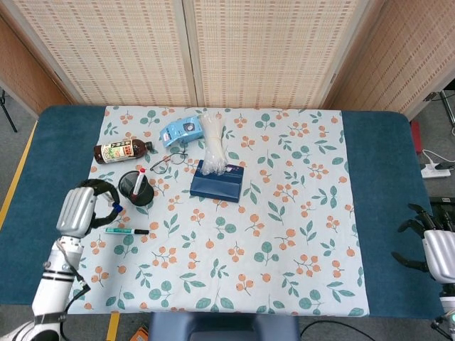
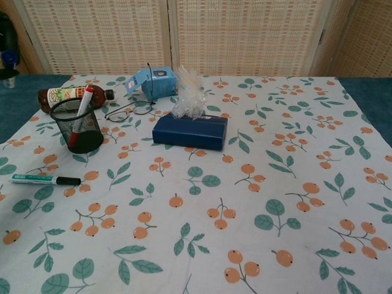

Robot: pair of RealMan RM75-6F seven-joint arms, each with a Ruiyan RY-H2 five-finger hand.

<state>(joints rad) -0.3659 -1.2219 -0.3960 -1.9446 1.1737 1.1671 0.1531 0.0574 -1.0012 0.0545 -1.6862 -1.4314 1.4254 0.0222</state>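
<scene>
My left hand (image 1: 79, 209) is raised over the table's left side, just left of the black mesh pen cup (image 1: 136, 189). It holds a blue-capped pen (image 1: 115, 208), whose blue end shows between the fingers. In the chest view this hand (image 2: 6, 43) is at the top left edge, well above the cloth, with the pen's blue cap (image 2: 7, 58) showing. A red marker stands in the pen cup (image 2: 78, 125). A green marker (image 1: 126, 231) lies on the cloth below the hand. My right hand (image 1: 437, 250) hovers off the table's right edge with its fingers spread, holding nothing.
A brown bottle (image 1: 122, 150) lies on its side behind the cup. Eyeglasses (image 1: 168, 162), a light blue box (image 1: 182, 131) and a navy box (image 1: 219, 182) with a long bundle of white plastic lying against its top sit at the back centre. The floral cloth (image 1: 284, 234) covers the blue table.
</scene>
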